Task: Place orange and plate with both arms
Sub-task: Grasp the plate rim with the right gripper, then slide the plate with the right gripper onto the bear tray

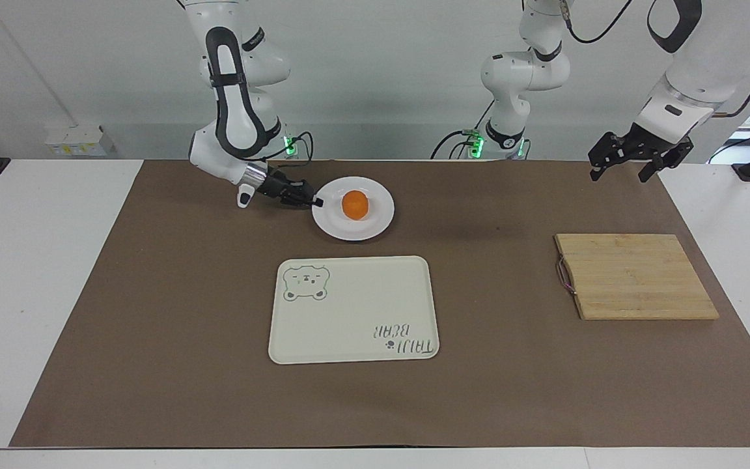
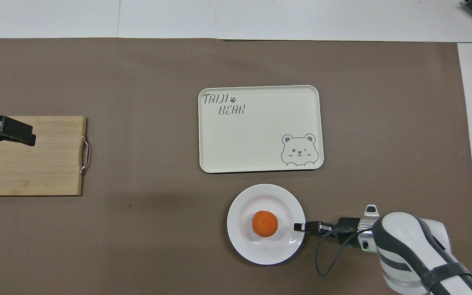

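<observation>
Glossy white, the round plate [image 1: 353,208] lies flat on the brown-covered desk [image 1: 153,326], with no long axis to speak of. A small bright orange [image 1: 354,204] sits at its centre. The plate is nearer to the robots than the cream bear tray [image 1: 353,310]. The right end effector [image 1: 316,202] comes in low and level, pinched closed on the plate's rim (the edge toward the right arm's end). The left end effector [image 1: 622,166] waits open in the air, high above a bamboo cutting board [image 1: 635,276].
</observation>
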You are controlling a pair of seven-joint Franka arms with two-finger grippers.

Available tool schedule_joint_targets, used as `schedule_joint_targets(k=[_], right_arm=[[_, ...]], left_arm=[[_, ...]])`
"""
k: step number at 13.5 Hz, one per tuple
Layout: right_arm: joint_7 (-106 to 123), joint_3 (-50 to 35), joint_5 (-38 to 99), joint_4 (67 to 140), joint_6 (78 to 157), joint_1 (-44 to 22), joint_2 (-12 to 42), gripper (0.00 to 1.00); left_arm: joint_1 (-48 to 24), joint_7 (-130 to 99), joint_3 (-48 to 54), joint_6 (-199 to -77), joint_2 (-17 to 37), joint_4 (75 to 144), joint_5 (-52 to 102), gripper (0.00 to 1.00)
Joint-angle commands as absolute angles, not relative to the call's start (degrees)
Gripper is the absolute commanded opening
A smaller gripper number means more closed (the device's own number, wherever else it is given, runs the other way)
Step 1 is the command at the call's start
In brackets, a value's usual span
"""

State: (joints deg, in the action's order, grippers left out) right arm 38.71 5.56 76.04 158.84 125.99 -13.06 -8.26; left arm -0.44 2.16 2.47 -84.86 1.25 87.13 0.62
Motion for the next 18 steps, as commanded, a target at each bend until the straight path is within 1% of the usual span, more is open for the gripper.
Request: schedule_joint_targets(k=[1,8,11,13,16,18], right_arm=[[40.9,5.4,78.3,159.3,127.5,-13.4,-7.7,0.0],[46.5,5.5,79.5,155.7,125.7,-12.5,-6.1,0.0],[46.5,5.6,79.5,152.5,125.7,-12.5,-5.8,0.0],[46.4,5.6,79.5,148.7,125.2,-12.3,-3.5,0.0],[44.4,5.8,79.5,141.3,125.1,-12.1,1.4,0.0],[41.3,5.8,79.0,136.1,123.8,-10.8,4.5,0.0]], left_arm=[[-0.3,2.5,2.5,-83.8,1.2,86.6,-0.3,1.0],[-0.2,2.5,2.6,-83.8,1.2,86.6,-0.3,1.0],[-0.3,2.5,2.6,-83.8,1.2,86.6,-0.3,1.0],[-0.3,2.5,2.6,-83.8,1.2,86.6,-0.3,1.0],[-0.3,2.5,2.6,-83.8,1.2,86.6,-0.3,1.0],[-0.3,2.5,2.5,-83.8,1.2,86.6,-0.3,1.0]])
